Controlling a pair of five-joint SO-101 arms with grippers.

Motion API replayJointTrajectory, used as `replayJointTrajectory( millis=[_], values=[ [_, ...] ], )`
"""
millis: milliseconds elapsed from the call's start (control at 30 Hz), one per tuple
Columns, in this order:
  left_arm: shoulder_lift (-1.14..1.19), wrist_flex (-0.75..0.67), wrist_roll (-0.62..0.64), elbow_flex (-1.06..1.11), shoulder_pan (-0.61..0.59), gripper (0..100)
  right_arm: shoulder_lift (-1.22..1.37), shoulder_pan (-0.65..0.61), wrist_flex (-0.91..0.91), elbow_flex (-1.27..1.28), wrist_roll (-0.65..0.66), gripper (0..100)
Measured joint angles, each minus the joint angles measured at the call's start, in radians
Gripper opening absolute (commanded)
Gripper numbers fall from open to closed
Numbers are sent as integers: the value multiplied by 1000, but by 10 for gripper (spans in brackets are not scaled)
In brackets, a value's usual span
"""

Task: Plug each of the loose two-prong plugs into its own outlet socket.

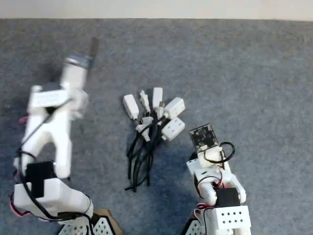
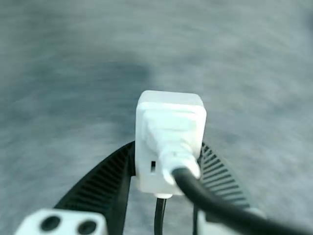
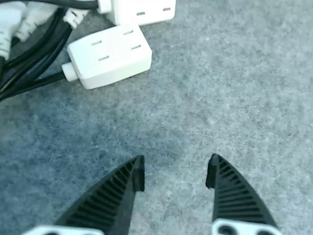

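**Fig.** Two arms at the grey counter [image 1: 259,73], with the plugging task partly done.

- **Left arm:** The left end effector [image 2: 166,147] is clenching a white socket block [image 2: 168,100] by its two sides. A plug [image 2: 168,132] is sitting in the block's face, and its black cord [image 2: 215,205] is trailing back toward the wrist. In the high view this arm is standing over the counter's far left part, well apart from the heap.
- **Right arm:** The right end effector [image 3: 173,171] is hanging released. Its fingers [image 3: 117,196] are spreading over bare counter and gripping nothing.
- **Heap:** The other loose plugs [image 1: 145,101] and sockets are lying tangled with their cords [image 1: 139,156] near the counter's middle.
- **Deciding relation:** The nearest socket block [image 3: 108,56] is lying beyond the open fingertips and apart from them.
  - Its slotted face is turning upward.
  - Its long axis is running slantwise across the line of approach, with the cord end pointing into the heap.
  - In the high view it is lying just beside the right wrist, toward the counter's centre, so the right arm is judged much the nearer.
- **Second block:** A second block [image 3: 139,11] is lying close behind the nearest one. Whether the two are touching cannot be told.
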Motion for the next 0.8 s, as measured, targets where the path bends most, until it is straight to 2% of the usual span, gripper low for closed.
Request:
replayJointTrajectory(
  millis=[100,267,467,600,700,800],
  values=[
    [106,64,118,-206,-118,4,0,0,0,0,0,200],
    [423,264,253,-677,-270,4,0,0,0,0,0,200],
    [890,440,313,-1349,-310,4,0,0,0,0,0,200],
    [1155,462,318,-1737,-313,5,0,0,0,0,0,200],
    [1250,448,318,-1818,-328,15,0,0,0,0,0,200],
    [1270,399,350,-1818,-351,146,0,0,0,0,0,200]
  ],
)
